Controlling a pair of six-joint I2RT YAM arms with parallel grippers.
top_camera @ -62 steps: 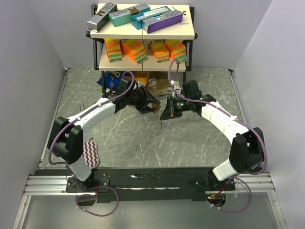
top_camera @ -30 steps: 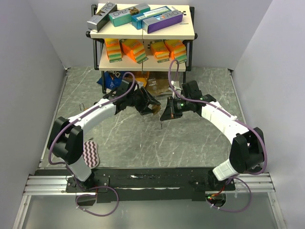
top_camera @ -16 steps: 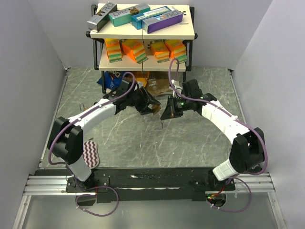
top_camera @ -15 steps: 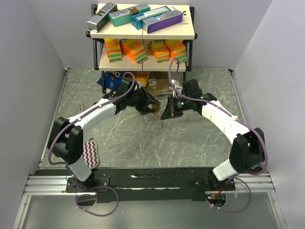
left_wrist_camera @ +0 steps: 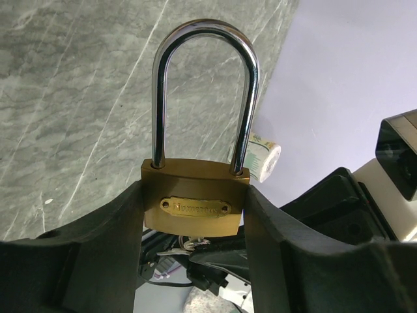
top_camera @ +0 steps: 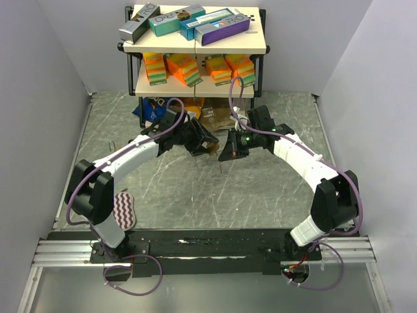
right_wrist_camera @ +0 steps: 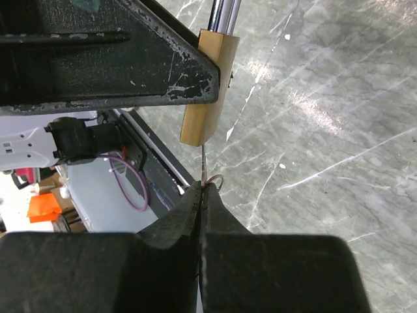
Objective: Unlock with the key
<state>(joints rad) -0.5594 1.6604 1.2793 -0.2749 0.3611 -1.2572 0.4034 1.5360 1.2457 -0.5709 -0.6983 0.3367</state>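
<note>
My left gripper [left_wrist_camera: 195, 222] is shut on a brass padlock [left_wrist_camera: 195, 205] with a long steel shackle [left_wrist_camera: 203, 98] that is closed. It holds the padlock above the table centre [top_camera: 210, 147]. My right gripper [right_wrist_camera: 203, 192] is shut on a thin key [right_wrist_camera: 203, 164], whose blade meets the bottom of the padlock body [right_wrist_camera: 207, 91]. A small key ring [right_wrist_camera: 215, 181] sits by my fingertips. In the left wrist view the key [left_wrist_camera: 189, 242] shows under the padlock. In the top view my right gripper [top_camera: 228, 151] is just right of the padlock.
A two-level shelf [top_camera: 195, 45] with coloured boxes stands at the back, with snack bags [top_camera: 156, 107] under it. A pink wavy-patterned pad [top_camera: 124, 210] lies at the near left. A small white roll [left_wrist_camera: 262, 156] shows past the padlock.
My right gripper has edged left toward the padlock with the key. The left arm has barely moved.
</note>
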